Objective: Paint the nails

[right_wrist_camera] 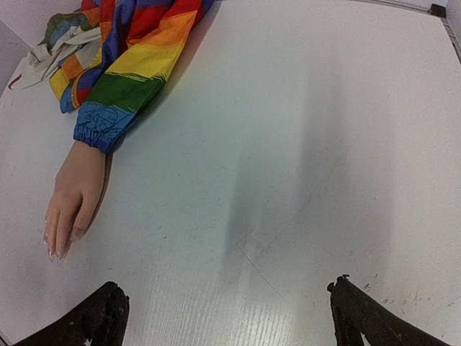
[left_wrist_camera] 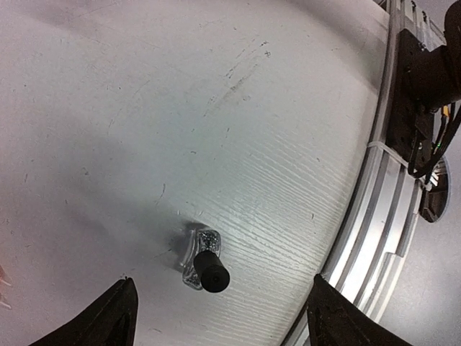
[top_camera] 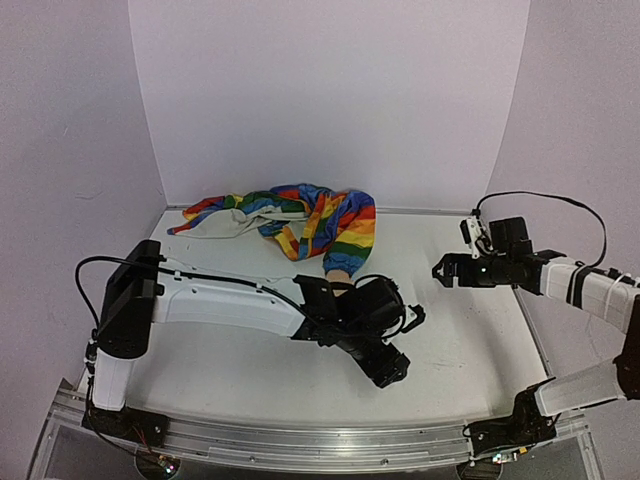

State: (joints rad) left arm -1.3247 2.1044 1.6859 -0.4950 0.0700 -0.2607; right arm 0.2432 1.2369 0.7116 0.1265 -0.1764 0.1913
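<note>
White tabletop (right_wrist_camera: 302,144) — nails (right_wrist_camera: 59,245) lie apart from the right fingers (right_wrist_camera: 97,321), up-left.

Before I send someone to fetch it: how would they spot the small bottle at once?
On the white table, near its metal front rail, a small clear bottle sits under the left gripper. Its black cap sets it apart from the pale hand and rainbow sleeve farther back.

Top view looks down over the whole bench (top_camera: 450,330) from its near edge; wrist views face it closely, the right sharing the striped sleeve (right_wrist_camera: 137,65)
</note>
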